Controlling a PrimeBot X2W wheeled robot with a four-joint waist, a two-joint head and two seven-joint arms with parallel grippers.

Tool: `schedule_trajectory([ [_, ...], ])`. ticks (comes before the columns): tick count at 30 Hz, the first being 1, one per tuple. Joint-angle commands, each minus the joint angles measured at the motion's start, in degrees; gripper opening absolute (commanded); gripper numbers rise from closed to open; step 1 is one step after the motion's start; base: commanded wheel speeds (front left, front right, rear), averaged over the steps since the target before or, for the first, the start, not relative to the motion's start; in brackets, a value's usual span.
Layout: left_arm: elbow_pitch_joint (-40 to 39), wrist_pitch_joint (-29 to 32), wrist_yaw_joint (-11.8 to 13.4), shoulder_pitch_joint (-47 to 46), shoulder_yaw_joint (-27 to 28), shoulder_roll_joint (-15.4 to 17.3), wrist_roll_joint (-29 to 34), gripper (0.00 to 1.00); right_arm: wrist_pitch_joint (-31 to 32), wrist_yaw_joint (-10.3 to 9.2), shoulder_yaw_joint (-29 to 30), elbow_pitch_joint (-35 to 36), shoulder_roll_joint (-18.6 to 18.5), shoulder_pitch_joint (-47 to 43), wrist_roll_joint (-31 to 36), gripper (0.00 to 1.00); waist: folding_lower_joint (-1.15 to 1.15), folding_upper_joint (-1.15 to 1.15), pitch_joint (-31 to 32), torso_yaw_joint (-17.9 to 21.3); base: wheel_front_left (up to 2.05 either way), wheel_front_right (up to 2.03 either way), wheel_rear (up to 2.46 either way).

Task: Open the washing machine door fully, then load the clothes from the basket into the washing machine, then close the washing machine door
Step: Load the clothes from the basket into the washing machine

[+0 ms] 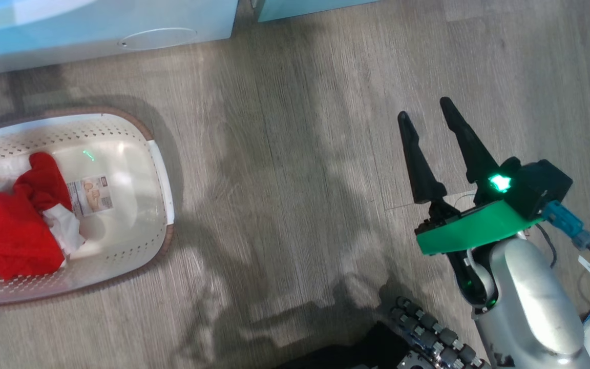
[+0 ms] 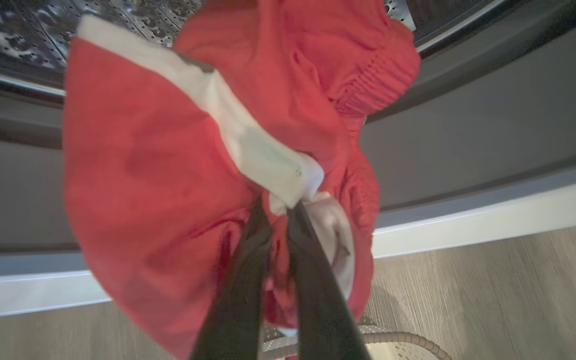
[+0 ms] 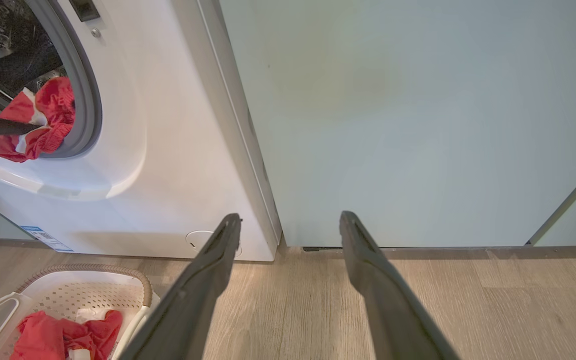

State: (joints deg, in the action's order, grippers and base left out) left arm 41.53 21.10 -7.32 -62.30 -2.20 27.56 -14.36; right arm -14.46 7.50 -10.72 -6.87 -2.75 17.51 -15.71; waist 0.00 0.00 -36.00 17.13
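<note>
Left gripper (image 2: 277, 206) tight around clothes (image 2: 168, 165) (red)

The left gripper (image 2: 279, 210) pinches the clothes (image 2: 158, 165), red with a white stripe, between its 2 dark fingers (image 2: 245, 285), in front of the washing machine (image 2: 468, 125) and its perforated drum (image 2: 18, 25); the basket (image 2: 403, 339) rim shows below.

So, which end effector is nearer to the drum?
Left: the left end effector grips a red garment at the drum mouth; the right end effector hangs over the floor.
</note>
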Motion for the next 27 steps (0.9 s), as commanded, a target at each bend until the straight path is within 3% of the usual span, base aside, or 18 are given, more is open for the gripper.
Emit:
schedule_trajectory([
  [1, -1.52, -0.35, 0.12, -1.84, 1.02, 2.33, -0.72, 0.0, -0.54, -0.01, -1.25, 1.75, -0.12, -0.38, -0.36, 1.0, 0.0, 0.0, -0.04, 0.1, 0.0, 0.0, 0.0],
  [11, -2.59, -6.74, -0.11, -8.01, 0.55, 2.96, -4.69, 0.0, -0.54, -0.01, -2.96, 2.23, -0.12, -0.2, -0.99, 1.0, 0.0, 0.0, -2.87, 1.86, 0.0, 0.0, 0.0],
  [27, -0.93, -18.0, -0.16, -28.59, -6.92, 10.66, 1.23, 0.0, -0.54, -0.01, -5.8, 4.09, -0.12, 1.55, -3.77, 1.0, 0.0, 0.0, -11.2, 7.72, 0.0, 0.0, 0.0],
])
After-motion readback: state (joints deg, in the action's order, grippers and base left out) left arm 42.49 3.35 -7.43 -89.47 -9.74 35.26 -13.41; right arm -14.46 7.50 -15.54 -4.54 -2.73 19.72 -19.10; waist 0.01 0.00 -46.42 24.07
